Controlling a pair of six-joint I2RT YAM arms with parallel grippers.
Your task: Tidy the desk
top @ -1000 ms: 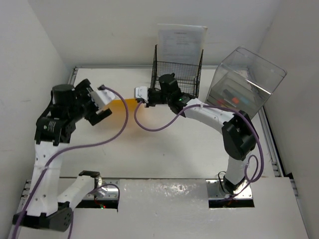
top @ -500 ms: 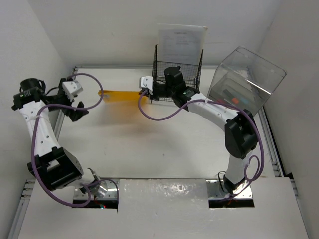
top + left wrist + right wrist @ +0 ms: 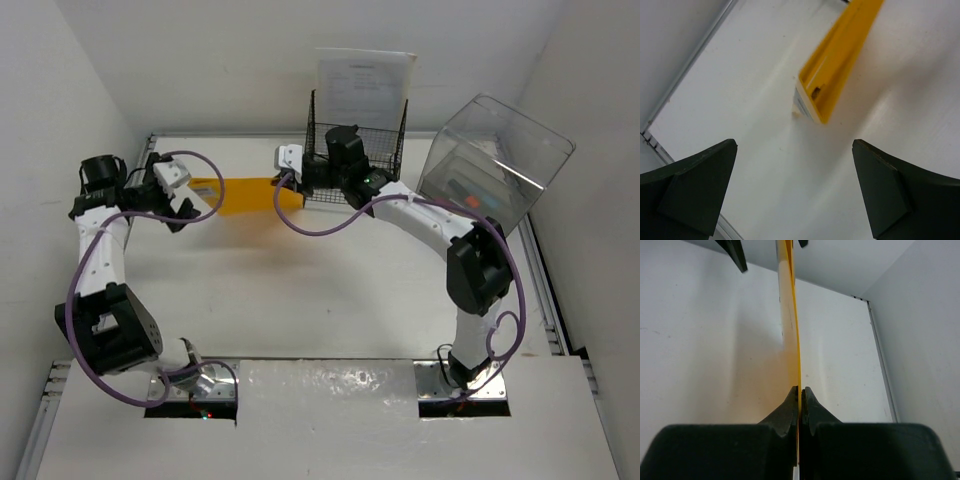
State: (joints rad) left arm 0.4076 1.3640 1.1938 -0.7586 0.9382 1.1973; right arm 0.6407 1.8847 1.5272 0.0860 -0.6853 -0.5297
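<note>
A thin yellow folder [image 3: 245, 195] hangs above the far left part of the white desk [image 3: 330, 300]. My right gripper [image 3: 283, 186] is shut on its right end. In the right wrist view the folder [image 3: 790, 315] runs edge-on away from the closed jaws of that gripper [image 3: 800, 392]. My left gripper [image 3: 197, 204] stands open at the folder's left end. In the left wrist view the folder's end [image 3: 835, 70] lies ahead of the left gripper [image 3: 795, 190]. Nothing sits between the dark fingers [image 3: 690, 190].
A black wire-mesh rack [image 3: 355, 130] with a white paper [image 3: 365, 75] stands at the back, just behind my right wrist. A clear plastic drawer box [image 3: 490, 165] sits tilted at the back right. A metal rail [image 3: 145, 155] and the left wall are close to my left arm.
My left arm swung out to the far left, then came back right to the folder's left end. The right gripper kept hold of the folder, which shifted slightly.
</note>
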